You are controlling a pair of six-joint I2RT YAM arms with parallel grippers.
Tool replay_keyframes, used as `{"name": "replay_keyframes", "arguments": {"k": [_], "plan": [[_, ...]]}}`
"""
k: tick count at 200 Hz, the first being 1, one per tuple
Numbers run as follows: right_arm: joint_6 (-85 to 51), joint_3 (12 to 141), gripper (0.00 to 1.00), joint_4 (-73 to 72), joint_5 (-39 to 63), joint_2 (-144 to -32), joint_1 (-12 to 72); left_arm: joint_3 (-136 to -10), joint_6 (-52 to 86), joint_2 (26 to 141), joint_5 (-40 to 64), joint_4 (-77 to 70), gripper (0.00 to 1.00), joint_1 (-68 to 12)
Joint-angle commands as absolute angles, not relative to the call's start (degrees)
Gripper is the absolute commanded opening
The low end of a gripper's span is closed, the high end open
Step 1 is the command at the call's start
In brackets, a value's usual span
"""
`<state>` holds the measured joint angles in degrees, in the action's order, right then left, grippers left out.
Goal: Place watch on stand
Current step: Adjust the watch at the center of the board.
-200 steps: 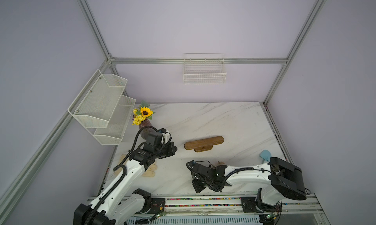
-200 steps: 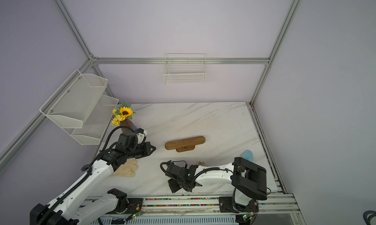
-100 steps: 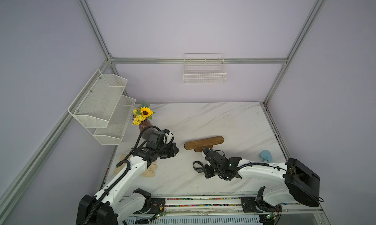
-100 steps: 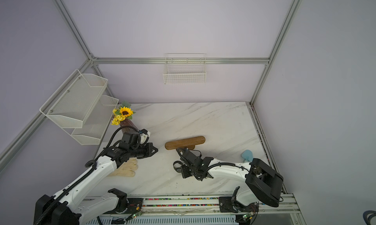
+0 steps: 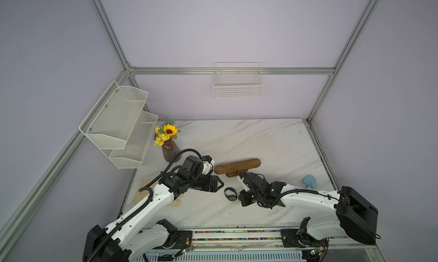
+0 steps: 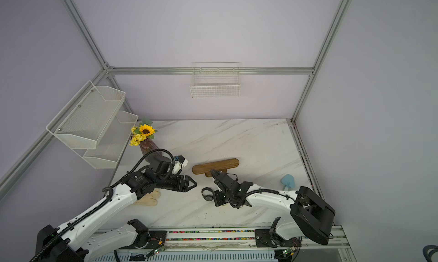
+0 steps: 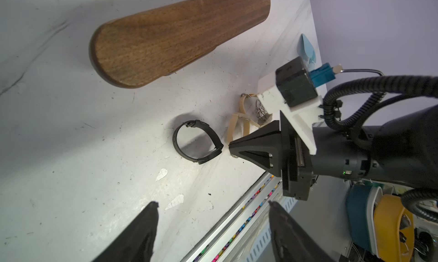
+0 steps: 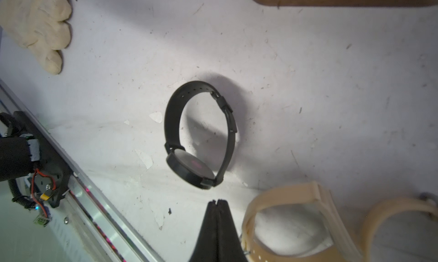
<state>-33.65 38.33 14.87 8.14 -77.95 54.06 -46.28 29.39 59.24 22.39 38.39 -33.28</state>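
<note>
You see the black wristwatch [image 8: 201, 132] lying on its side on the tabletop [image 5: 260, 140] near the wooden stand [image 5: 237, 166], its buckled loop ready for the bar; right gripper [image 8: 216, 202] pressed together beside its case, perhaps touching; left gripper [image 7: 213, 205] spread and empty, likely to grasp it.

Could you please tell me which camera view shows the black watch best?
The right wrist view: the watch sits large in the middle, its face, strap and buckle sharp. The left wrist view shows it smaller, its face edge on. In both top views it is a tiny dark ring.
</note>
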Motion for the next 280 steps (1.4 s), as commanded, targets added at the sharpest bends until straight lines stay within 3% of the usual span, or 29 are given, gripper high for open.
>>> {"name": "replay_keyframes", "arguments": {"k": [1,13,27,66,99,130,209,237,280], "plan": [[-36.2,37.0,0.0,10.5,14.2,-76.4,55.3,-48.1,28.4,60.0,16.5,40.9,0.69,-36.3],[-37.2,36.9,0.0,9.6,13.6,-78.1,57.4,-48.8,28.6,62.1,14.6,40.8,0.49,-38.4],[-38.6,36.0,0.0,7.2,13.7,-80.3,58.0,-49.5,28.9,64.8,13.3,40.2,0.37,-40.5],[-39.0,36.8,0.0,7.1,11.2,-81.8,57.9,-51.0,29.5,70.9,11.0,36.3,0.23,-43.5],[-37.5,37.7,0.0,7.3,9.6,-84.4,55.5,-53.0,29.2,74.4,9.9,34.5,0.23,-45.0],[-36.3,38.1,0.0,7.2,6.8,-85.3,53.8,-54.4,29.1,77.6,10.1,33.4,0.28,-45.7],[-34.5,38.9,0.0,4.6,6.3,-84.3,48.9,-59.5,27.6,87.1,11.6,33.2,0.7,-46.5],[-35.4,37.8,0.0,5.3,9.5,-78.4,47.4,-61.6,27.4,89.4,11.9,33.7,0.57,-47.0],[-37.6,37.9,0.0,13.1,8.9,-66.3,47.1,-63.6,26.7,91.2,11.3,34.5,0.5,-48.5]]}}
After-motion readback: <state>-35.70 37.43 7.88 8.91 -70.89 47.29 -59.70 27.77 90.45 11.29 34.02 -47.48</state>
